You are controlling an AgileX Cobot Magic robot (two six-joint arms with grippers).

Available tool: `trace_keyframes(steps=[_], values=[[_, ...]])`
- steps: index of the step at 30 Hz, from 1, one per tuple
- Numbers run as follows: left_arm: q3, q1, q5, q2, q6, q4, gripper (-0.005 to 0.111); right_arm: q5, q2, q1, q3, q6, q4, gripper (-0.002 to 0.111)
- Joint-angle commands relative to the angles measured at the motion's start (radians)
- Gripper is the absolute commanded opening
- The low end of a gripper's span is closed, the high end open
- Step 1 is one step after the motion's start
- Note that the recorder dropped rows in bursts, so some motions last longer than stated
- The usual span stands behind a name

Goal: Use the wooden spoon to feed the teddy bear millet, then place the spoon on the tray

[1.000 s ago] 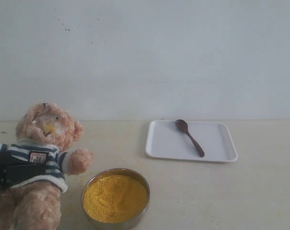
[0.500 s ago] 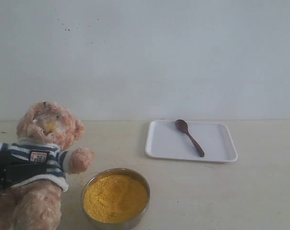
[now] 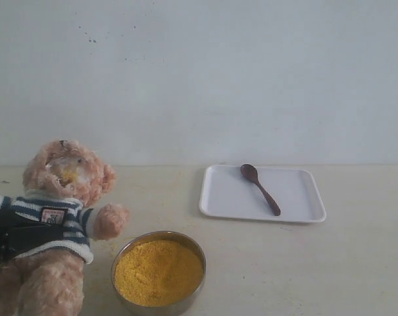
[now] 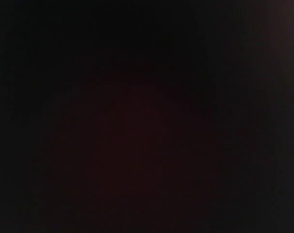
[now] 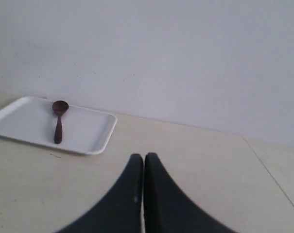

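The teddy bear (image 3: 60,191) leans at the left of the table, with yellow specks on its muzzle. A black shape (image 3: 6,237), seemingly my left gripper, presses on its striped shirt; whether it is open or shut does not show. The left wrist view is fully dark. Millet (image 3: 158,271) fills the steel bowl (image 3: 185,304) in front of the bear. The wooden spoon (image 3: 260,188) (image 5: 58,124) lies on the white tray (image 3: 297,197) (image 5: 88,128). My right gripper (image 5: 144,156) is shut and empty, raised over the table, well away from the tray.
A pale wall rises behind the table. A seam in the tabletop (image 5: 270,174) runs off to one side of the right gripper. Bare tabletop (image 3: 304,270) lies between bowl and tray.
The bear's head and body have shifted very slightly; the spoon, tray and bowl have stayed put.
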Motion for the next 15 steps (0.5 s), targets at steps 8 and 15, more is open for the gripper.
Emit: trace_keyframes(steps=[8,15], values=[[-0.005,-0.003,0.025,-0.002,0.034,-0.012,0.004,0.293,-0.016,-0.003,0.000,-0.057,0.199,0.000],[-0.005,-0.003,0.025,-0.002,0.087,-0.012,0.004,0.291,-0.016,-0.003,0.000,-0.057,0.199,0.000]])
